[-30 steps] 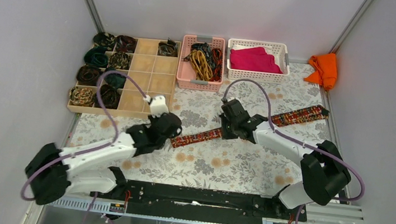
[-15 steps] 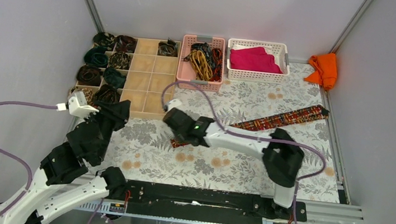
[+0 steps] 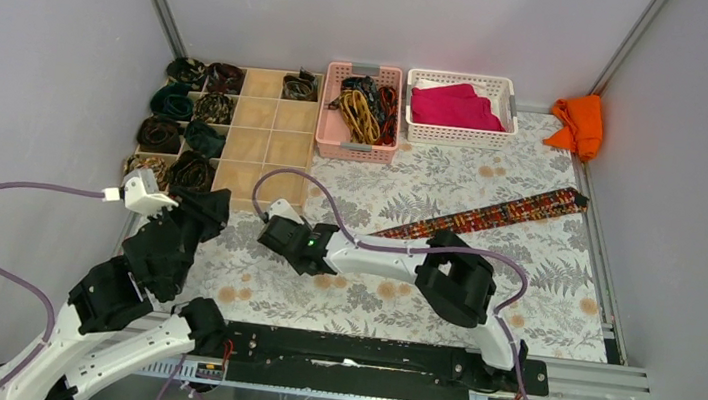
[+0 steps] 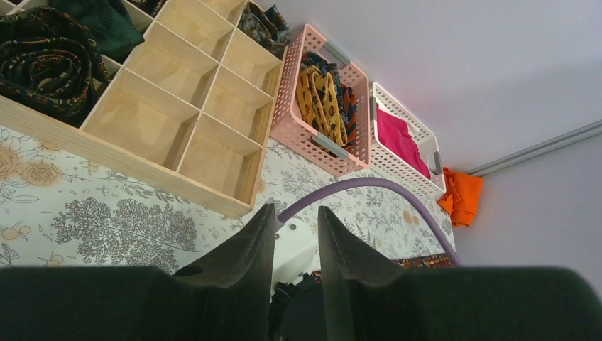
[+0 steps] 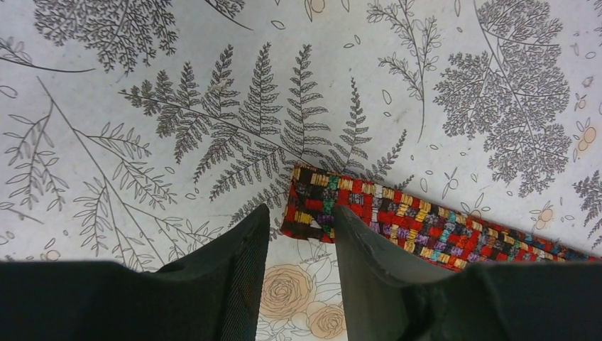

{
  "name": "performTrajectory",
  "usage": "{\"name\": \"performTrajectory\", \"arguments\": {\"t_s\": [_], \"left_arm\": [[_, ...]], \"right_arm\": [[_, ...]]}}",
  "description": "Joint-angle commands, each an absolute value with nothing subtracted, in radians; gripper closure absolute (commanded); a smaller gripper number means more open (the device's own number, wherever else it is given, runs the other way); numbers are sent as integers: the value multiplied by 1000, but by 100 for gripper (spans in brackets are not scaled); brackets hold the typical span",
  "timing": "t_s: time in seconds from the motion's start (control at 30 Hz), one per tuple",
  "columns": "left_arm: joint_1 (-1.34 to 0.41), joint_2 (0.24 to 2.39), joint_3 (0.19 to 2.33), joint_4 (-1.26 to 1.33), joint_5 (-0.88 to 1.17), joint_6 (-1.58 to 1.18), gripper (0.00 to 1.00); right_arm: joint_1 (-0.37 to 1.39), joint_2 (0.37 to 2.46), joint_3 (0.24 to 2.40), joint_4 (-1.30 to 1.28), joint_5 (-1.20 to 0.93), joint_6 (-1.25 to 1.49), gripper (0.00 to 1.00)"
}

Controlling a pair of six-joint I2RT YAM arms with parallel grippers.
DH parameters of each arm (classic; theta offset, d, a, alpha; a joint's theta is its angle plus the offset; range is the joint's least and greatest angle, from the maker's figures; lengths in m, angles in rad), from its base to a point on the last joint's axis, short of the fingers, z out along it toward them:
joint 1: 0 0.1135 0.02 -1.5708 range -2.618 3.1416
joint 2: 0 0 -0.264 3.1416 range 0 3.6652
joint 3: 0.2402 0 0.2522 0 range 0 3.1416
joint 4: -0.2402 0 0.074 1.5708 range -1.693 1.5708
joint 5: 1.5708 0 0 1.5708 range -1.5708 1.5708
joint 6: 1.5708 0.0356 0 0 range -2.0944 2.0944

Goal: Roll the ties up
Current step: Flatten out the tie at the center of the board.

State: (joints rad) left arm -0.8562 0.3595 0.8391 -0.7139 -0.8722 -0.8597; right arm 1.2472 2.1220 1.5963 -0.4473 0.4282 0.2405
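A red-orange-and-dark patterned tie [image 3: 499,213] lies flat, slanting from the right rear of the table toward the middle. Its narrow end [image 5: 312,202] rests on the floral cloth just past my right gripper [image 5: 302,217], which is open and low over the table; the tie is not pinched. In the top view the right gripper [image 3: 277,236] covers that end. My left gripper [image 3: 211,206] hangs open and empty at the left, near the front of the wooden organizer [image 3: 259,114]. Its fingers [image 4: 248,245] frame the right arm's white wrist. Several rolled ties [image 3: 179,110] fill the organizer's left compartments.
A pink basket [image 3: 330,127] of unrolled ties stands behind the middle, with a white basket [image 3: 458,136] of magenta cloth beside it. An orange cloth [image 3: 580,123] lies in the far right corner. A purple cable [image 4: 369,186] arcs over the table.
My left arm has let go and swung back to the left. My right gripper has slid left along the tie to its narrow end and opened.
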Motion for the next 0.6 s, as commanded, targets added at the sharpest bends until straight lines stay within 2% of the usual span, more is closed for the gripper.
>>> {"name": "performTrajectory", "arguments": {"t_s": [0.0,0.2,0.4,0.57], "left_arm": [[-855,340,827,-733,-879,-853,64],[-855,350,825,-733,-866,-853,64],[-855,373,819,-715,-859,-849,64],[-855,428,786,-641,-841,-839,75]], "right_arm": [[1244,2163,1646,-475,475,247,54],[1244,2206,1661,-493,455,290,61],[1227,2149,1590,-432,462,344,68],[1176,2033,1482,-290,338,345,71]]}}
